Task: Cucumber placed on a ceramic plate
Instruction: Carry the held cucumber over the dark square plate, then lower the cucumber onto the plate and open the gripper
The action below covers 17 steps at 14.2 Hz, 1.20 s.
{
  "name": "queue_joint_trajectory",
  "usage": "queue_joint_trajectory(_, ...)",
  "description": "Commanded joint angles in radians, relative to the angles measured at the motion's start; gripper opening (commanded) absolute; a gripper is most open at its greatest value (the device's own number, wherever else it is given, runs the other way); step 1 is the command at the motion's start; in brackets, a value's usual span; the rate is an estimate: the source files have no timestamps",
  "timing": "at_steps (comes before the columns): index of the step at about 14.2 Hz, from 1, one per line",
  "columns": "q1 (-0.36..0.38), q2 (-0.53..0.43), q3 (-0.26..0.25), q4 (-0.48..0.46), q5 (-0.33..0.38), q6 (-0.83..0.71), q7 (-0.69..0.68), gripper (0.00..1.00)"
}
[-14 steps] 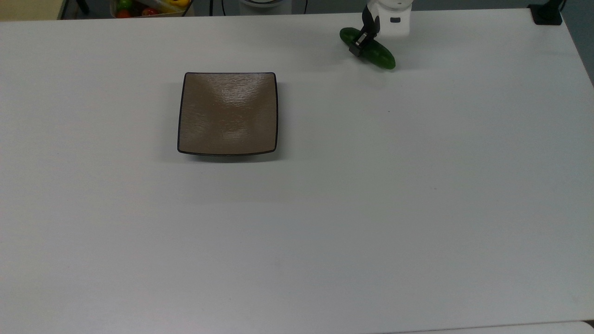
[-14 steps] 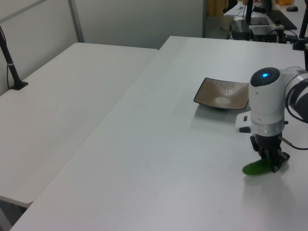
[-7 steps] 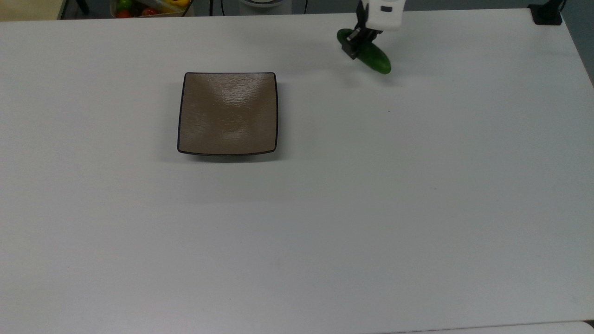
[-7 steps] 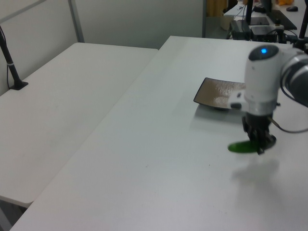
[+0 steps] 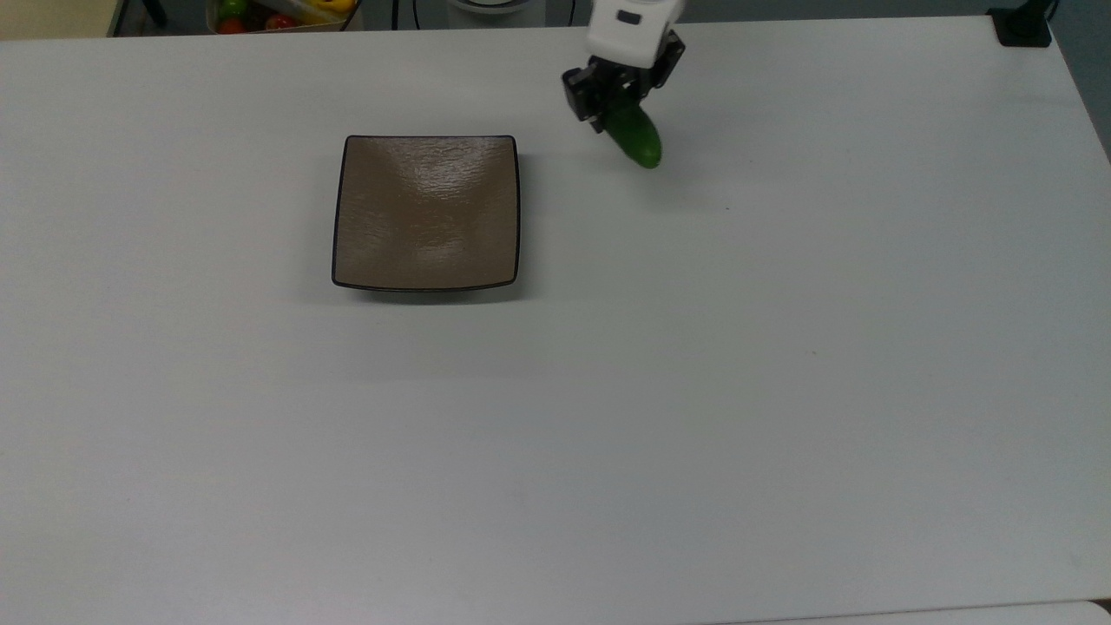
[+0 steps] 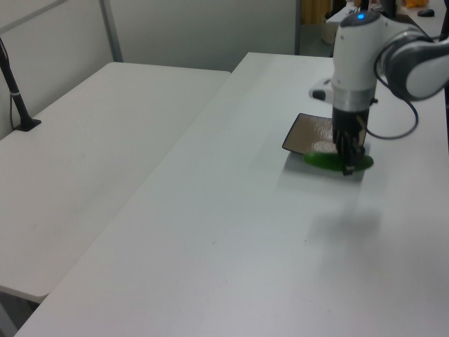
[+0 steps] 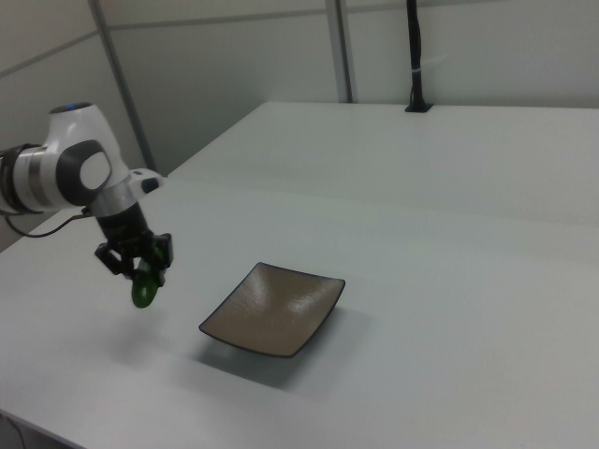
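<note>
1. The cucumber (image 5: 636,139) is dark green and glossy. It hangs in the air above the tabletop (image 5: 608,391), clamped near its middle, with its free rounded end pointing toward the bottom of the top view. In the right view it (image 7: 143,291) shows end-on as a small green round below the fingers, and a soft shadow lies on the tabletop beneath it.
2. The gripper (image 5: 614,93) has its two black fingers closed on the cucumber, one on each side of its body. In the left view the gripper (image 6: 349,156) points straight down from a white wrist, and the cucumber (image 6: 330,161) lies roughly level across it.
3. The ceramic plate (image 5: 426,211) is square and brown-taupe with a thin dark rim and rounded corners; it sits flat on the tabletop with nothing on it. In the top view the cucumber is to the right of the plate's upper right corner, near it but apart. In the right view the plate (image 7: 274,309) is to the right of the held cucumber.
4. A blue light glows on the arm's white joint (image 6: 359,17) in the left view.
5. No brand, label or writing can be read on anything.
6. At the top view's upper left edge, a container of colourful items (image 5: 278,13) sits beyond the tabletop.
</note>
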Motion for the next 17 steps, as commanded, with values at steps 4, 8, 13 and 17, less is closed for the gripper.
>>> queue_joint_trajectory(4, 0.011, -0.008, -0.163, 0.034, -0.052, -0.018, -0.002, 0.39)
queue_joint_trajectory(8, 0.011, 0.011, -0.267, 0.03, -0.093, 0.043, -0.045, 0.41)
queue_joint_trajectory(13, 0.011, 0.089, -0.312, 0.03, -0.126, 0.117, -0.051, 0.41)
queue_joint_trajectory(17, 0.009, 0.146, -0.315, 0.032, -0.153, 0.139, -0.05, 0.59)
